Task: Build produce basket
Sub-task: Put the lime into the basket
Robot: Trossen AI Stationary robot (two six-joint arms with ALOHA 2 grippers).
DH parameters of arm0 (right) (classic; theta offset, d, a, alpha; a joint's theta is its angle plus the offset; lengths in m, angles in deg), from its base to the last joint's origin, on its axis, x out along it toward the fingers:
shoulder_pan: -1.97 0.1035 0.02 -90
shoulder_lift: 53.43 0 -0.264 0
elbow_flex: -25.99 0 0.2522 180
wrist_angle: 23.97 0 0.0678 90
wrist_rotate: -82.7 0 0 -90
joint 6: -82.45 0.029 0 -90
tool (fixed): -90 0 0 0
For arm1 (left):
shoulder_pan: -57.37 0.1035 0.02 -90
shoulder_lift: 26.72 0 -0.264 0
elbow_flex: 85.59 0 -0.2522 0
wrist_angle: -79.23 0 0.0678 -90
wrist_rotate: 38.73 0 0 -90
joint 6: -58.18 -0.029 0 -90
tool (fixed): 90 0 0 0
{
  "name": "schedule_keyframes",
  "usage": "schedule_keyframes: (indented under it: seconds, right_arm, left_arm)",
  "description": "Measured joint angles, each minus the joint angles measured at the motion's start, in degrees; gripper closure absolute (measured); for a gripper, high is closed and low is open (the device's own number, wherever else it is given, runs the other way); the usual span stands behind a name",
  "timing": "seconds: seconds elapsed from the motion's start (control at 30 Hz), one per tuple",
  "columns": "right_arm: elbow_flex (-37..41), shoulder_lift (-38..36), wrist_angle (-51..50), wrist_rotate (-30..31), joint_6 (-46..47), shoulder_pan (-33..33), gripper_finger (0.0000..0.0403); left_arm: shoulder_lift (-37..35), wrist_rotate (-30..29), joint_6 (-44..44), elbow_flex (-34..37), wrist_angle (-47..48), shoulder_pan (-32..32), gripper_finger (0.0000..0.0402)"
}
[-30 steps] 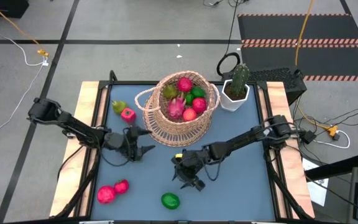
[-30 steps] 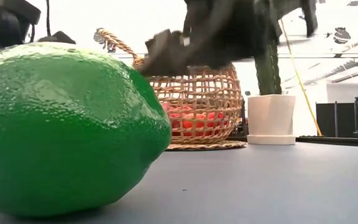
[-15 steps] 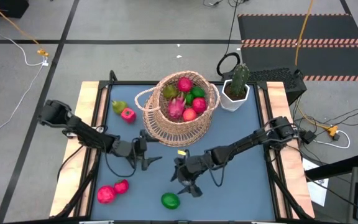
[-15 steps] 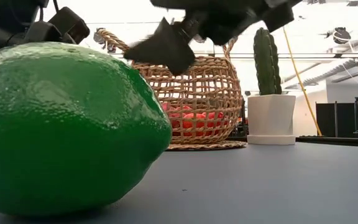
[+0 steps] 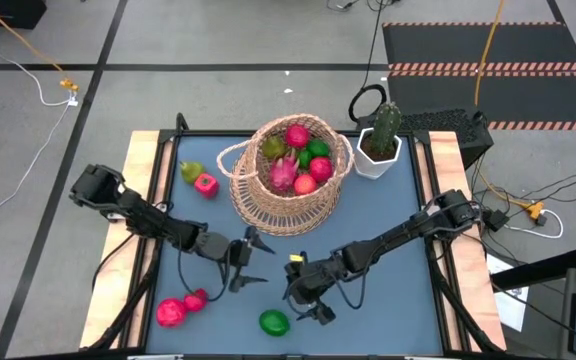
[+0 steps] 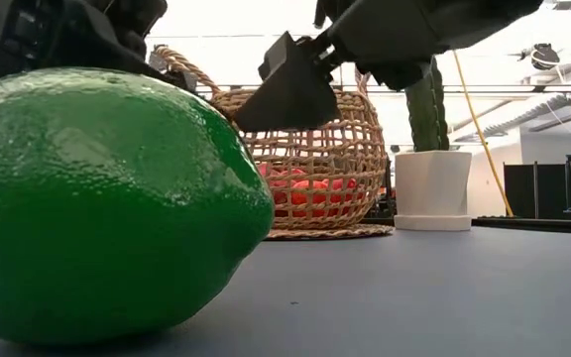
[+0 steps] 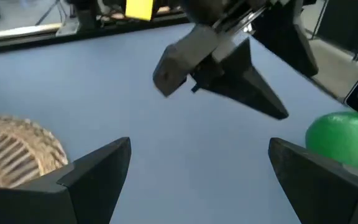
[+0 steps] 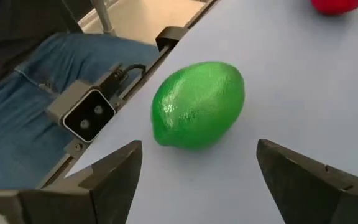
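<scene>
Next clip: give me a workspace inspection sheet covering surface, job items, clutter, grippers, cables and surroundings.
Surface: blue table, wooden side rails.
Job's things: basket at the far middle, holding several fruits; lime near the front edge; two red fruits front left; pear and pink fruit left of the basket.
Clutter: potted cactus at the basket's right.
Grippers: left gripper jaws open, empty, mid-table; right gripper jaws open, empty, beside the lime.
Cables: orange and white leads on the floor.
Surroundings: person's jeans at the table edge.
</scene>
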Motion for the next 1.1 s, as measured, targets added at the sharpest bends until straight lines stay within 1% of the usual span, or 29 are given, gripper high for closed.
schedule_keyframes:
  seconds: [0.07,0.13,0.2,0.27,0.37,0.47,0.67,0.73,0.9,1.0,1.1]
  right_arm:
    - [0.0,0.0,3.7,1.4,-0.1,0.2,0.0094]
    - [0.0,0.1,11.4,3.0,0.0,0.3,0.0094]
    - [-1.3,0.0,15.5,3.0,3.8,-0.1,0.0094]
    - [-3.9,-0.1,12.9,3.5,6.9,-0.6,0.0094]
    - [-7.6,0.4,1.6,10.4,8.3,-0.5,0.0094]
    - [-10.1,1.6,-6.9,17.1,10.1,1.0,0.0094]
    - [-13.6,4.3,-6.8,22.4,13.1,6.0,0.0094]
    - [-15.1,5.7,-7.0,24.3,13.5,7.2,0.0090]
    - [-17.4,9.8,-8.9,31.6,12.4,10.3,0.0068]
    - [-17.5,12.4,-9.0,32.5,16.0,11.0,0.0053]
    - [-17.3,15.0,-8.0,31.0,19.4,11.1,0.0048]
  left_arm:
    - [0.0,1.7,-0.3,-0.4,0.0,0.0,0.0021]
    - [0.0,4.5,-0.5,-0.5,0.2,0.0,0.0021]
    - [0.0,7.4,-0.6,-1.0,0.3,-0.2,0.0021]
    - [0.0,8.4,-2.1,-1.3,0.5,-0.4,0.0021]
    - [0.0,8.0,-2.7,-2.4,0.4,-0.7,0.0021]
    - [0.0,5.5,0.9,-3.1,0.3,-1.3,0.0021]
    - [0.0,0.3,7.0,-3.2,-0.5,-7.2,0.0021]
    - [0.0,-3.7,7.8,-3.2,-1.0,-9.9,0.0021]
    - [0.0,-13.5,9.2,-3.2,-2.9,-16.5,0.0021]
    - [0.0,-18.1,9.6,-3.2,-3.2,-19.5,0.0021]
    - [0.0,-19.5,10.9,-3.2,-3.4,-21.4,0.0021]
